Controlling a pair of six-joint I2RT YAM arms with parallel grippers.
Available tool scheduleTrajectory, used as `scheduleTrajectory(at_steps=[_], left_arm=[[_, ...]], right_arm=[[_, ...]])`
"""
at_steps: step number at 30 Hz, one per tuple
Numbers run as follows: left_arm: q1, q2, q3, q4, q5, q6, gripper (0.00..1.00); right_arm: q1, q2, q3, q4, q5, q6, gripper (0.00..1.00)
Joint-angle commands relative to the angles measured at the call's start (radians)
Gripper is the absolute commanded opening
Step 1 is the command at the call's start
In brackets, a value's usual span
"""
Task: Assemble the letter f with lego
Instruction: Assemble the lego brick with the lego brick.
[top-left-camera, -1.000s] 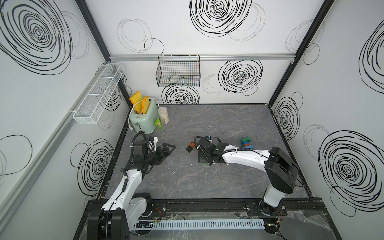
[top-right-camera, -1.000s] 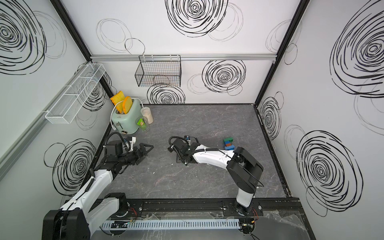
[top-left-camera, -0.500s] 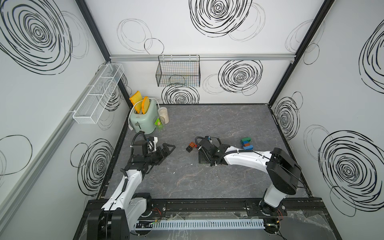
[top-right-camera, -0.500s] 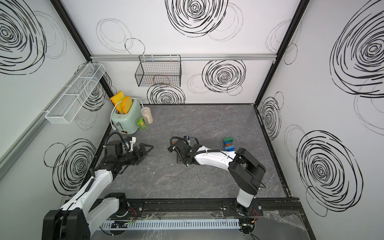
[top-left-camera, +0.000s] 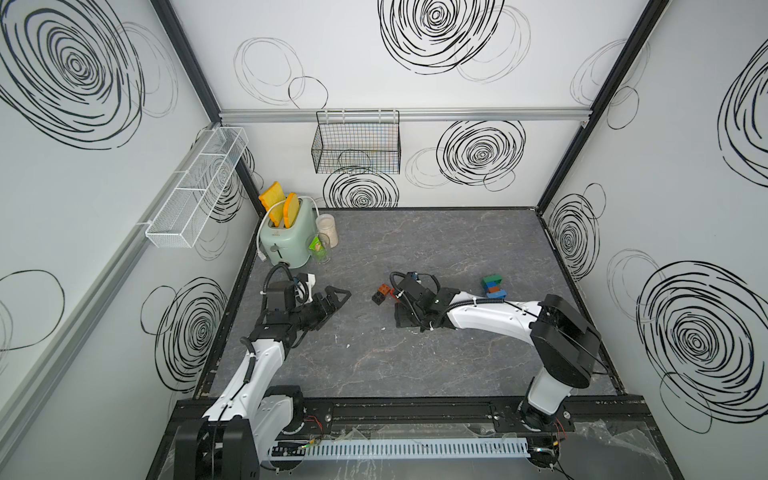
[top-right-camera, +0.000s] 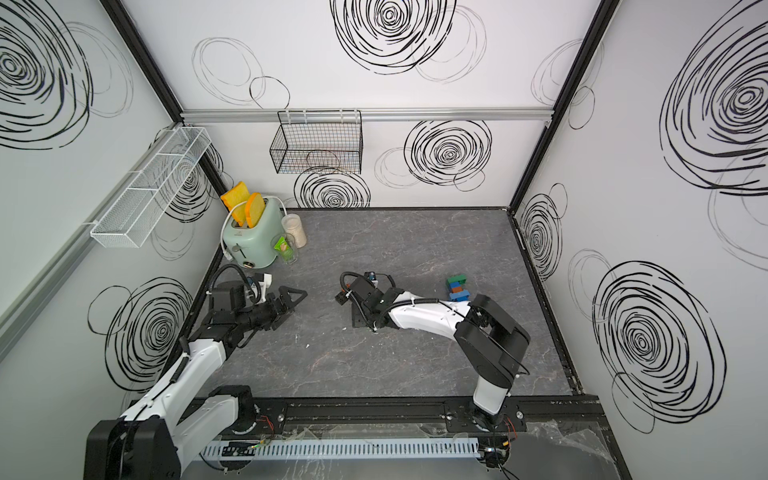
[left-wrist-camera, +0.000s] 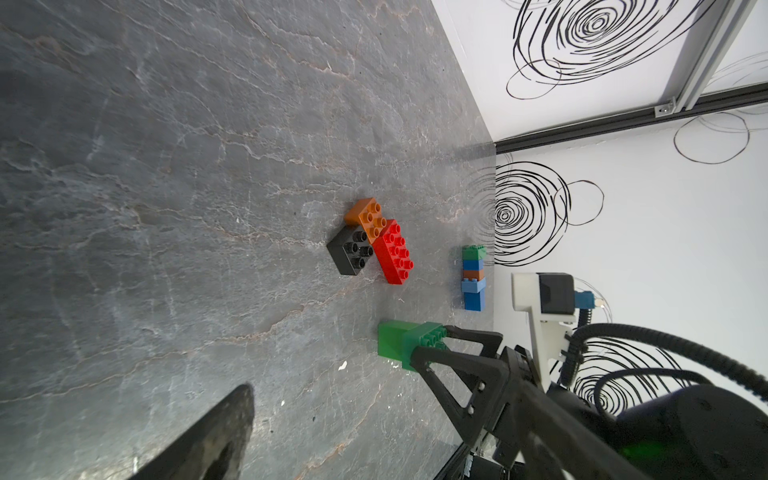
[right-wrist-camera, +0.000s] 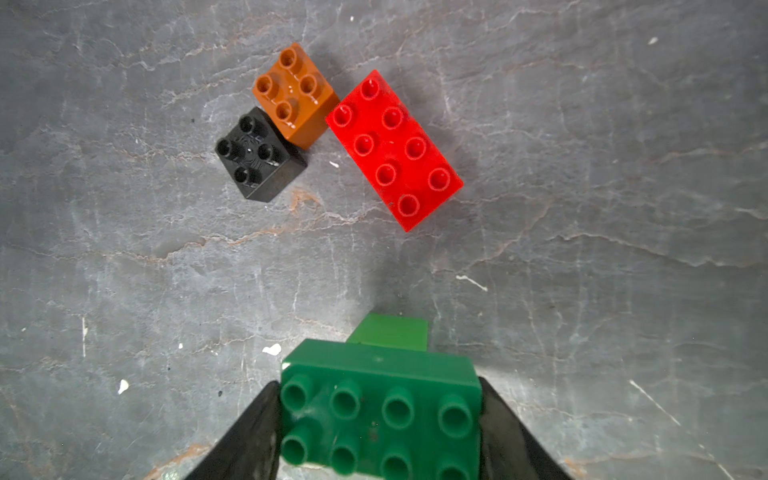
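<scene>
Near the red brick (right-wrist-camera: 394, 149), right hand (right-wrist-camera: 380, 432) clasps green brick (right-wrist-camera: 378, 365), long axis spanning its jaws; left hand (top-left-camera: 338, 301) splayed.

Both top views look down from high above the front rail (top-left-camera: 395, 413), taking in the whole desk (top-left-camera: 415, 365); they share nearly the same field. The left wrist view looks low across the desk towards the right pincer (left-wrist-camera: 430, 343) and the wall (left-wrist-camera: 665, 232) beyond. The right wrist view looks straight down, close, past the green brick (right-wrist-camera: 380, 399) in that pincer. Both wrist views share the red brick (right-wrist-camera: 392, 149), orange brick (right-wrist-camera: 295, 93) and black brick (right-wrist-camera: 259, 153).
</scene>
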Motion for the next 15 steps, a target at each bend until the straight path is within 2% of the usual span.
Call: scheduleTrajectory(at_steps=[1, 15], left_arm=[[0.011, -0.005, -0.008, 0.042, 0.002, -0.006, 0.99], [0.016, -0.006, -0.005, 0.045, 0.007, -0.001, 0.99]], right_arm=[[0.006, 0.118, -0.06, -0.15, -0.065, 0.003, 0.53], [-0.004, 0.159, -0.069, -0.157, -0.073, -0.035, 0.52]])
